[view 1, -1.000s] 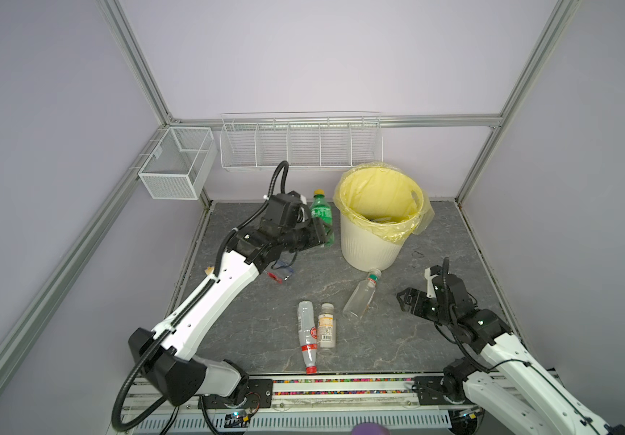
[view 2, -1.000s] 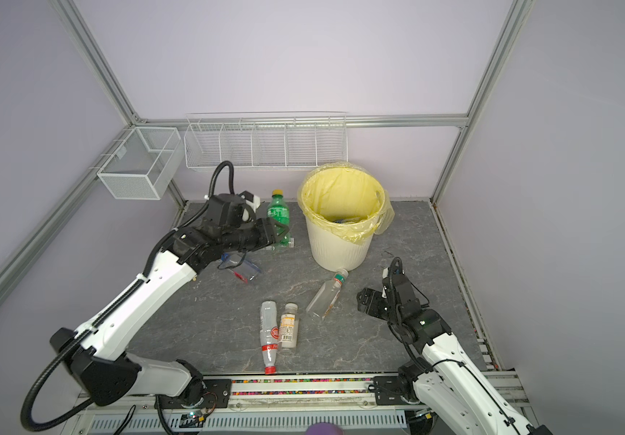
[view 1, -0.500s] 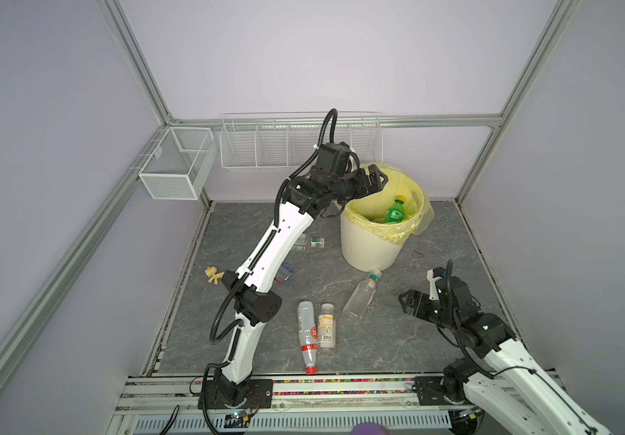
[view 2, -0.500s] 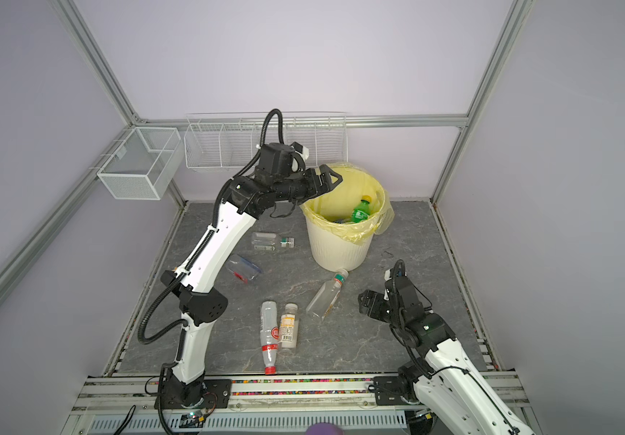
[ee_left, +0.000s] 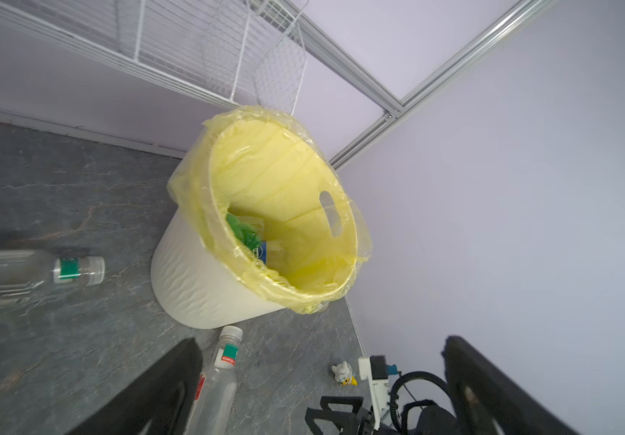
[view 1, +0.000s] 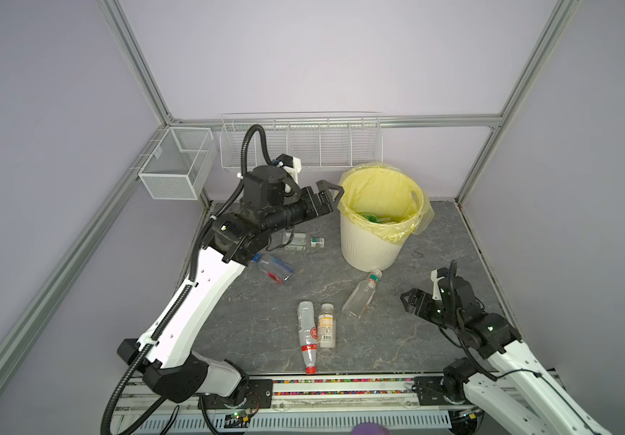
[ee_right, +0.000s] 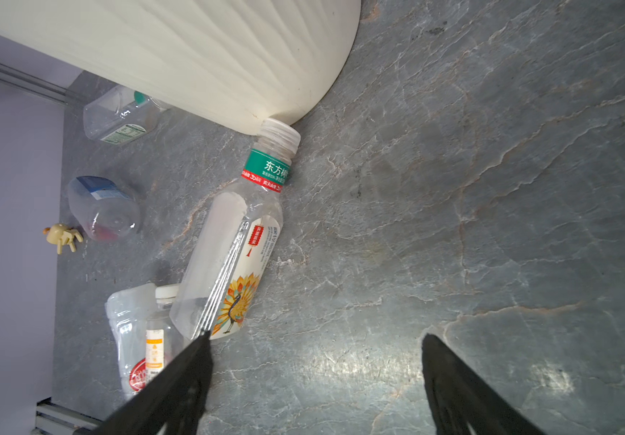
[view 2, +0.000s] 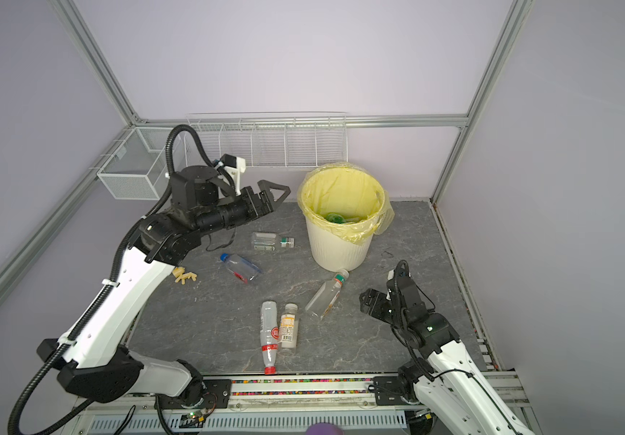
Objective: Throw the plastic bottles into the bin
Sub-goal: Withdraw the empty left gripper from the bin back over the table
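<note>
We judge the job partly done, and we place everything on the desk [view 1: 265, 301] by the bin [view 1: 369, 248], which stands upright with its yellow liner folded over the rim. The left tool [view 1: 330, 189] hangs level with the bin's rim, just beside it on the left arm's side, its jaws spread wide and holding nothing. The right tool [view 1: 410, 301] sits low over the desk, near the bin's base on the right arm's side, its jaws also spread and empty. Inside the bin we see a green bottle [ee_left: 241, 229] lying on something with a blue label. How many bottles sit beneath it we cannot tell. Five bottles are left outside the bin, all lying flat. The peacock bottle [ee_right: 235, 244] has its white cap touching the bin's base and its body pointing away toward the robot's base and the left, so we reckon it the handiest pick for the right arm. The red-cap bottle [view 1: 306, 335] lies well apart from the bin, toward the robot's base. The green-band bottle [view 1: 301, 241] lies near the bin's wall, below the left tool, and the blue-cap bottle [view 1: 273, 267] lies a little farther from the bin on the same side. The small orange-label bottle [view 1: 326, 331] lies against the red-cap bottle. A toy [view 2: 184, 277], farthest from the bin on the left arm's side, is not ours to throw.
</note>
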Controlling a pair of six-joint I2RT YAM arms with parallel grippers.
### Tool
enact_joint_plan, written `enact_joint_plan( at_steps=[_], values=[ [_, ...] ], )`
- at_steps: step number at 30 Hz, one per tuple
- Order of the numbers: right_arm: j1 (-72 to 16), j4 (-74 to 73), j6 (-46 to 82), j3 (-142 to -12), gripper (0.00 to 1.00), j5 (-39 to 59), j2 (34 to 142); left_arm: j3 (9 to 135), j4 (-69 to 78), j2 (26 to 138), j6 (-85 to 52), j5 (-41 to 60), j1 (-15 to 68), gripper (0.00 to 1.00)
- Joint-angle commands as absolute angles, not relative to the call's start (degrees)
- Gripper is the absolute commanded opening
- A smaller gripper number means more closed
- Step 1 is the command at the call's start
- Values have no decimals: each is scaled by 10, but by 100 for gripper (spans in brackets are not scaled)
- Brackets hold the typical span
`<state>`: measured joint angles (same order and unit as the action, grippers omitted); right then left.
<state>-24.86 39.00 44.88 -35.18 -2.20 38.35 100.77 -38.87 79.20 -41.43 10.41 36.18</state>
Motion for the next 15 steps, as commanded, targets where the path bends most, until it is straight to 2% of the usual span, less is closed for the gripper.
enact_joint_plan(
  at_steps=[1,15],
  values=[
    [-253,440,516,-363,88,-59,378,951,-373,769,-420,108,340,100],
    [-291,453,578,-385,88,-19,385,817,-473,648,-374,58,327,100]
  ],
)
